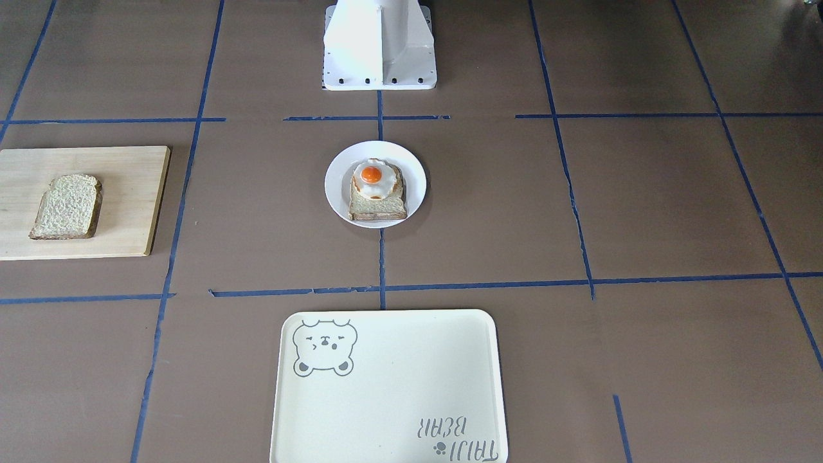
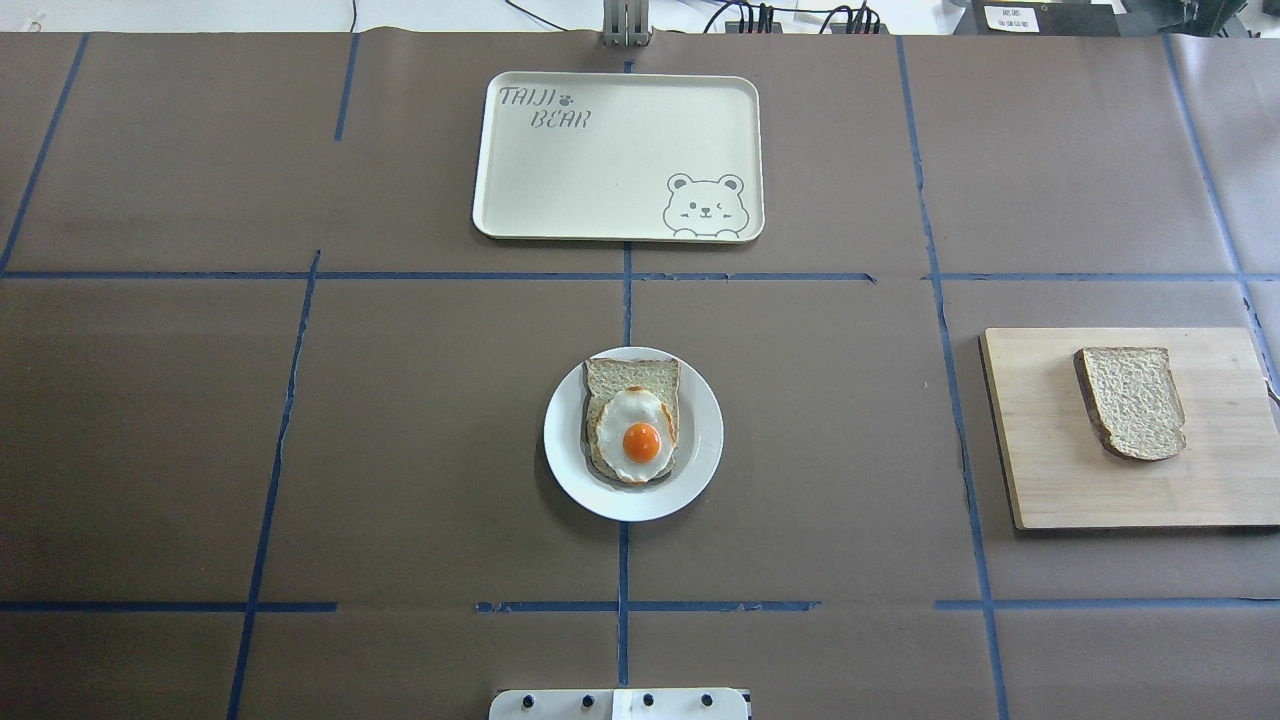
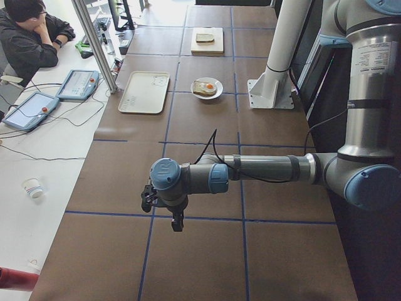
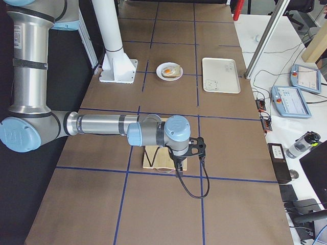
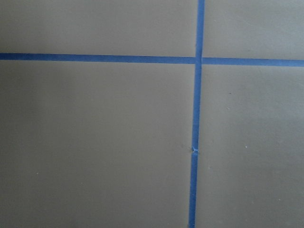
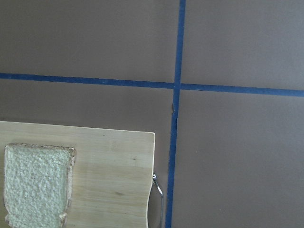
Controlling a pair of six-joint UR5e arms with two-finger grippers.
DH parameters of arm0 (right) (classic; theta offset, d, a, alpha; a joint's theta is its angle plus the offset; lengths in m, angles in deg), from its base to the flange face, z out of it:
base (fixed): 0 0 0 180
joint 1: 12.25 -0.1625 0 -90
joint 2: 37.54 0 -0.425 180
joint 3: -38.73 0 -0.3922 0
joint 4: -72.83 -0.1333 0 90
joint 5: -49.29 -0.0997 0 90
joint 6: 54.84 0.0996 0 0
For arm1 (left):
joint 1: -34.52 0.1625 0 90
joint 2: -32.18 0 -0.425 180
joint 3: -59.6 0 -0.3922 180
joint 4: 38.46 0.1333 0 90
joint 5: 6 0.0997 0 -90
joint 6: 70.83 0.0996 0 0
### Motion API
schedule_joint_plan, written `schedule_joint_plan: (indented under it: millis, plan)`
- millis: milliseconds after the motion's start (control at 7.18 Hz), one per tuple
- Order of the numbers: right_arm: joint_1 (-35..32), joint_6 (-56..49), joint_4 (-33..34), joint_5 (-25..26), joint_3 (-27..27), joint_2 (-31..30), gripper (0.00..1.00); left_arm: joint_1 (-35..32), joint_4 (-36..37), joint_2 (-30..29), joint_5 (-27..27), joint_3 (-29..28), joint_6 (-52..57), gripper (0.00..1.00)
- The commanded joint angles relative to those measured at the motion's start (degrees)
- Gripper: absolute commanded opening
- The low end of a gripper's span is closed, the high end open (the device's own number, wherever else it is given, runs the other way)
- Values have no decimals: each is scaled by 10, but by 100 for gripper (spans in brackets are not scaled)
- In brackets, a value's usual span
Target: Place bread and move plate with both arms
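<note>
The plain bread (image 1: 66,207) lies on a wooden board (image 1: 132,193) at the table's right end; it also shows in the overhead view (image 2: 1133,402) and the right wrist view (image 6: 35,183). The white plate (image 1: 339,173) (image 2: 702,440) sits at the table's middle and holds a slice topped with a fried egg (image 2: 632,425). My right gripper (image 4: 178,166) hangs over the board's outer edge, seen only in the exterior right view. My left gripper (image 3: 178,221) hangs over bare table at the far left end, seen only in the exterior left view. I cannot tell whether either is open or shut.
A cream rectangular tray with a bear drawing (image 2: 600,170) (image 1: 398,386) lies beyond the plate on the operators' side. The white robot base (image 1: 379,45) stands behind the plate. Blue tape lines cross the brown table. An operator (image 3: 28,37) sits at a side desk.
</note>
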Motion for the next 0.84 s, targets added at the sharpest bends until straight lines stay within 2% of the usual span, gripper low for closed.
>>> schedule_joint_plan:
  millis: [0,139,279,418,697]
  plan:
    - [73,163,-127,-6,-9,-35,99,0,-1,0,-3,2,0,100]
    - [118,273,-219,-2,-8,-46,99,0,-1,0,-2,3,0,100]
    - [170,359,-305,31,-7,-67,99,0,-1,0,-2,3,0,100]
    - [211,439,-353,56,-3,-71,100,0,-1,0,-2,3,0,100]
    - [271,460,-360,77,21,-66,99,0,-2,1,-3,1,2,100]
